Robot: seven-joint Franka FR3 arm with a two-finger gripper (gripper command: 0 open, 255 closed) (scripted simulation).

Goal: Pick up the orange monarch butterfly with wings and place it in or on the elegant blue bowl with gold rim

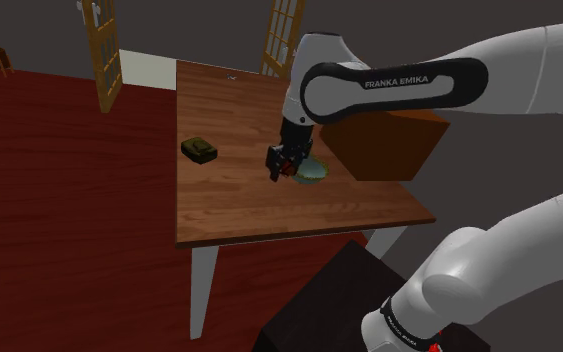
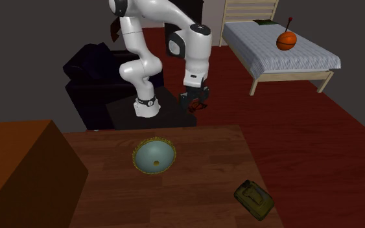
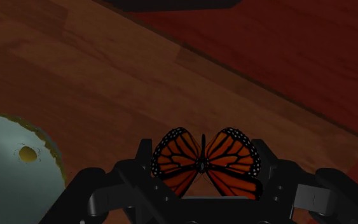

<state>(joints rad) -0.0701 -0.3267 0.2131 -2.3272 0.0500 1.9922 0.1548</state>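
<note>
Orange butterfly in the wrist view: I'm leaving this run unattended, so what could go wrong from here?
1. The orange-and-black monarch butterfly is thin and clasped between the black fingers; it may slip.
2. The pale blue bowl with a gold rim lies off to the side, not beneath; an early release would likely drop it on the brown wooden table near its edge.

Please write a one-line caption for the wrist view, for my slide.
Fingers clasp the orange butterfly above the wooden table, near the gold-rimmed bowl.
</note>
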